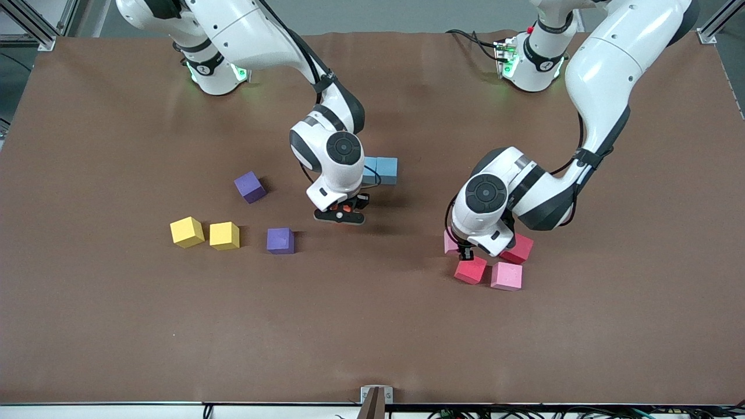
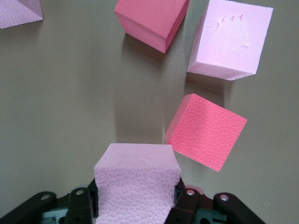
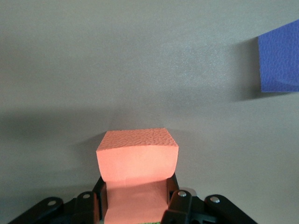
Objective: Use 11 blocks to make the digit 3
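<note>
A: Blocks? Blue ones (image 1: 381, 170) sit mid-table.
B: The right gripper (image 3: 138, 205) pinches an orange block (image 3: 137, 161); the left gripper (image 2: 135, 205) pinches a pink block (image 2: 137, 179) above the red blocks (image 2: 205, 132).

Brown matte table (image 1: 116, 326); aluminium frame rails (image 1: 35, 26) at corners; grey floor.

A robotics lab: two white Franka arms (image 1: 593, 99) bolted onto a brown-covered tabletop (image 1: 116, 326), aluminium framing (image 1: 29, 26) at its corners, cables (image 1: 471, 38) trailing.
</note>
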Controlling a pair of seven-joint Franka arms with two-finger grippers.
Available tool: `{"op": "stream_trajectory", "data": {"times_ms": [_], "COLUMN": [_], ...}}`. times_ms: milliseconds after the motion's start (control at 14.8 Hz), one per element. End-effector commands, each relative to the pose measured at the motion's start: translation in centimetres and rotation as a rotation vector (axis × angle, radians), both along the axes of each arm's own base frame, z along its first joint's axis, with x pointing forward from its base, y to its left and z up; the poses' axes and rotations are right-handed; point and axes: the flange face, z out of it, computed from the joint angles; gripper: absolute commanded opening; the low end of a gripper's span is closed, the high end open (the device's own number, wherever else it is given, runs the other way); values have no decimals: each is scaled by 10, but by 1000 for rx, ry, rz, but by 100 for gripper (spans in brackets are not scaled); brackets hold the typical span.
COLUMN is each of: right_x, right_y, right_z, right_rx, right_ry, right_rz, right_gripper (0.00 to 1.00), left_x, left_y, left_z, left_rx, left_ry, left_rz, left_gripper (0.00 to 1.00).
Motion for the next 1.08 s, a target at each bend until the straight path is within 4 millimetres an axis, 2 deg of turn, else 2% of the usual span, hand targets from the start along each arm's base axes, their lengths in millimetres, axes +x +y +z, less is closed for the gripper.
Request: {"op": "stream_trajectory", "data": {"times_ms": [0, 406, 1015], "right_x": [-6, -18, -22], "right_y": [-10, -20, -17], "right_z": [-4, -4, -10], "right_rx": [-26, 6, -6], "right_ry": [-12, -35, -22], "right_rz": [-5, 2, 4], "right_gripper": [4, 4, 4], "left_x": [0, 0, -1], "left_y": [1, 0, -1], "left_z": [6, 6, 4], "left_rx": [4, 4, 3], "left_ry": [1, 1, 5], "left_rz": [-12, -12, -13], "left_gripper": [39, 39, 39]}}
